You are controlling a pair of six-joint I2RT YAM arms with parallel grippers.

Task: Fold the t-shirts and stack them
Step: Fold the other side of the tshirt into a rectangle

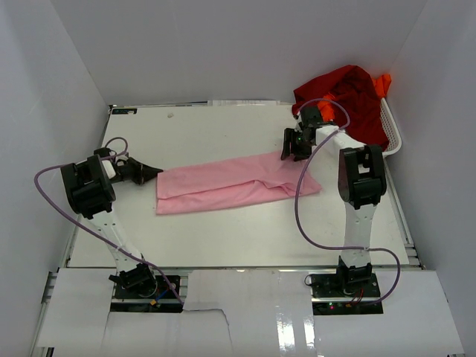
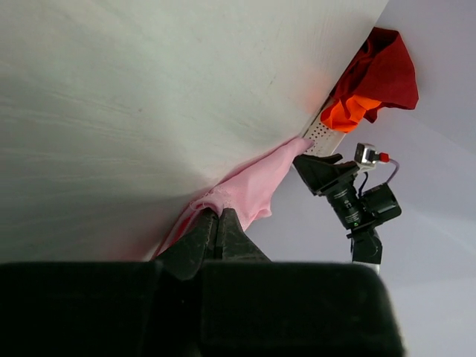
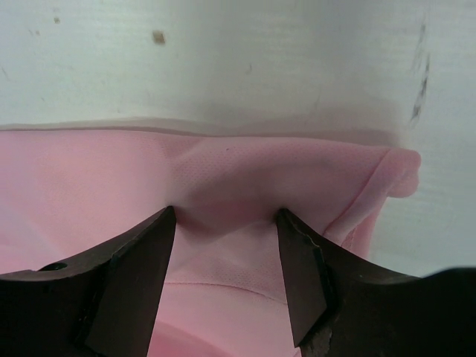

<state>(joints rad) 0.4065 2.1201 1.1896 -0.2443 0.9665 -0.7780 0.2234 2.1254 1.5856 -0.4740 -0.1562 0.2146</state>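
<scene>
The light pink t-shirt [image 1: 230, 186] lies in a long folded strip across the middle of the table. My left gripper [image 1: 154, 172] is at its far left corner. In the left wrist view that gripper [image 2: 218, 212] is shut, with the pink edge [image 2: 260, 182] pinched at its tips. My right gripper [image 1: 292, 155] is at the strip's far right end. It [image 3: 225, 214] stands open, both tips just above the pink cloth [image 3: 111, 178]. The dark red t-shirt [image 1: 346, 93] and the orange t-shirt [image 1: 383, 83] are heaped at the back right.
A white mesh basket [image 1: 393, 130] holds the red and orange heap at the table's right edge. White walls close in the table on three sides. The right arm's camera [image 2: 349, 197] shows in the left wrist view, below the basket [image 2: 321, 135].
</scene>
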